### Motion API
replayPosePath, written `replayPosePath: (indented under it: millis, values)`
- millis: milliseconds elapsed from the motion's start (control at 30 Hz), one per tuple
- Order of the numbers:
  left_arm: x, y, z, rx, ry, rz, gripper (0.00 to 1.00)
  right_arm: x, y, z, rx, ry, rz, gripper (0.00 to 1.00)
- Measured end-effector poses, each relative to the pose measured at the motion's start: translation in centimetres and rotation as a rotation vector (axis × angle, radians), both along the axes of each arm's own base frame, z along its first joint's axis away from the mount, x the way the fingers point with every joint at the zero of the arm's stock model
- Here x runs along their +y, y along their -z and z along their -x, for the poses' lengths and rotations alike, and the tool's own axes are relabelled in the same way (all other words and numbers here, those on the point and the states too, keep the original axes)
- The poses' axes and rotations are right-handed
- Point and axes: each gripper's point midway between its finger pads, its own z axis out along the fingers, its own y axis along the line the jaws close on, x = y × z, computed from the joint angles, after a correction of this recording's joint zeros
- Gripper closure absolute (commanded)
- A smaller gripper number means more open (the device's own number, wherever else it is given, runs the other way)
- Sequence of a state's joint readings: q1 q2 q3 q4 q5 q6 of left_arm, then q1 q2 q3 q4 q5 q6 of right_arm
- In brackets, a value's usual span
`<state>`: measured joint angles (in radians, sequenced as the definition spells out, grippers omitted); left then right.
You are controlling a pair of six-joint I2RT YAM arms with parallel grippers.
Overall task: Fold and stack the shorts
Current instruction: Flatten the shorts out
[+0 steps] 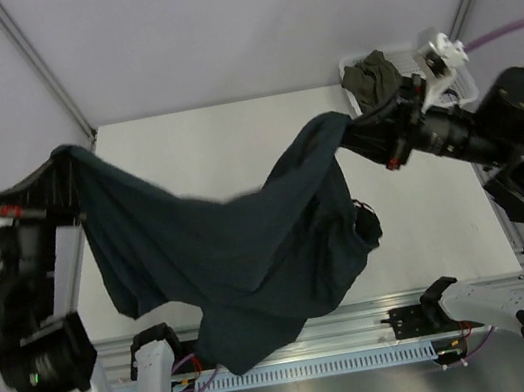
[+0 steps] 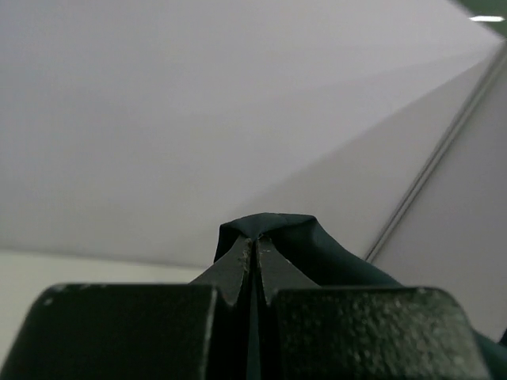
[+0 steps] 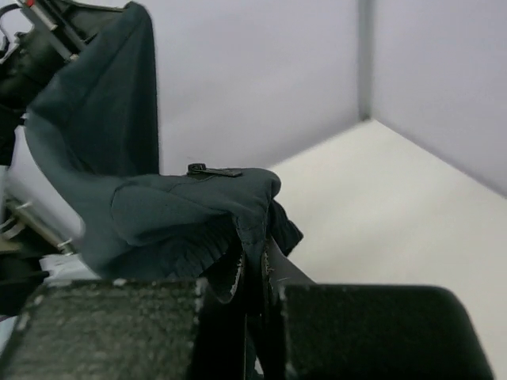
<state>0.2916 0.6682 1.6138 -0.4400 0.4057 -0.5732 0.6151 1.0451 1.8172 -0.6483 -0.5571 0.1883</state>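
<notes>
Shorts point(image 1: 243, 260) aloft between left jaws and right jaws, both tight on fabric.

Soft, even overhead light (one ceiling strip point(image 2: 485, 17) glows top-right), faint shadows, the shorts point(image 1: 243, 260) murkily dark.

You see the shorts point(image 1: 243, 260) hanging over the table point(image 1: 234, 150) between left gripper point(image 1: 60, 158) and right gripper point(image 1: 345, 132); far right, a garment point(image 1: 374, 80) lies in the basket point(image 1: 350, 63).
</notes>
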Motion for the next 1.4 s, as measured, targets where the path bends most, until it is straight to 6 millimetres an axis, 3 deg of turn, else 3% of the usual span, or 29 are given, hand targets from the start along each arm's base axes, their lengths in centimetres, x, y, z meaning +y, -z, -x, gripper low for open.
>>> replayPosePath:
  millis: [133, 167, 267, 333, 400, 567, 700, 767, 867, 967, 1100, 1200, 1267, 1333, 1400]
  values:
    - [3.5, 9.6, -11.8, 0.309, 0.011, 0.165, 1.0, -0.3, 5.7, -9.1, 0.185, 0.094, 0.018, 1.0]
    - [4.1, 11.8, -13.6, 0.369, 0.008, 0.199, 1.0, -0.5, 7.4, -11.2, 0.24, 0.102, 0.014, 1.0]
    - [6.1, 21.9, -19.1, 0.609, -0.025, 0.345, 1.0, -1.0, 13.5, -17.1, 0.441, 0.129, 0.021, 1.0]
    - [6.5, 27.9, -20.7, 0.736, -0.051, 0.419, 1.0, -0.7, 17.0, -19.9, 0.555, 0.127, 0.029, 1.0]
    - [6.4, 32.0, -21.6, 0.822, -0.07, 0.468, 1.0, -0.1, 19.6, -21.9, 0.62, 0.115, 0.041, 1.0]
    - [6.2, 38.5, -24.8, 0.9, -0.119, 0.527, 1.0, 1.4, 24.4, -27.3, 0.683, 0.094, 0.059, 1.0]
    - [6.8, 43.6, -27.1, 0.976, -0.175, 0.564, 1.0, 3.5, 27.8, -34.5, 0.687, 0.086, 0.083, 1.0]
    - [7.4, 45.2, -27.5, 0.999, -0.211, 0.571, 1.0, 4.6, 29.3, -38.1, 0.661, 0.097, 0.089, 1.0]
    - [8.3, 46.4, -28.2, 0.997, -0.259, 0.579, 1.0, 5.9, 32.1, -42.1, 0.65, 0.106, 0.091, 1.0]
    - [9.0, 46.7, -28.9, 0.973, -0.285, 0.581, 1.0, 6.9, 33.9, -44.6, 0.638, 0.106, 0.073, 1.0]
    - [8.9, 46.0, -29.8, 0.932, -0.261, 0.581, 1.0, 6.7, 34.7, -45.1, 0.649, 0.104, 0.052, 1.0]
    - [8.4, 44.1, -30.3, 0.904, -0.225, 0.56, 1.0, 6.0, 34.3, -43.1, 0.664, 0.102, 0.07, 1.0]
    - [7.9, 41.7, -30.1, 0.868, -0.198, 0.538, 1.0, 5.7, 32.4, -40.7, 0.653, 0.094, 0.087, 1.0]
    - [6.8, 37.7, -28.9, 0.8, -0.154, 0.506, 1.0, 5.9, 28.8, -37.4, 0.606, 0.066, 0.103, 1.0]
    - [5.9, 32.2, -27.1, 0.689, -0.109, 0.472, 1.0, 6.5, 23.8, -33.5, 0.505, 0.032, 0.112, 1.0]
